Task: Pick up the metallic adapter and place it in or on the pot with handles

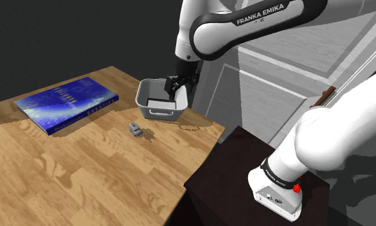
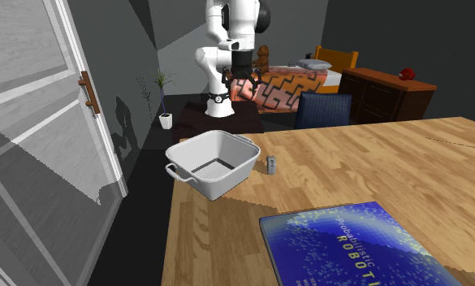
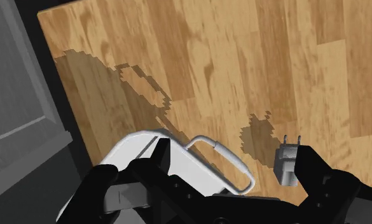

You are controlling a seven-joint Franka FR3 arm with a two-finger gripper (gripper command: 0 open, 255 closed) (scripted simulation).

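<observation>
A small grey adapter (image 1: 135, 129) with two prongs stands on the wooden table (image 1: 83, 167), a short way from a pale grey rectangular pot with wire handles (image 1: 155, 101). My black gripper (image 1: 178, 85) hangs open and empty high over the pot's side nearest the stand. In the second exterior view the gripper (image 2: 243, 78) is well above and behind the pot (image 2: 213, 163) and the adapter (image 2: 271, 166). From the wrist, the adapter (image 3: 286, 160) shows far below, close to one fingertip (image 3: 313, 167). The pot (image 3: 178, 167) lies under the other finger, and the gripper (image 3: 235, 175) stands wide apart.
A blue book (image 1: 67, 103) lies at the table's far end, away from the stand. The dark stand (image 1: 244, 173) adjoins the table's edge beside the pot. A white panelled door (image 2: 41, 122) stands close to that side. A blue chair (image 2: 323, 110) sits behind the table.
</observation>
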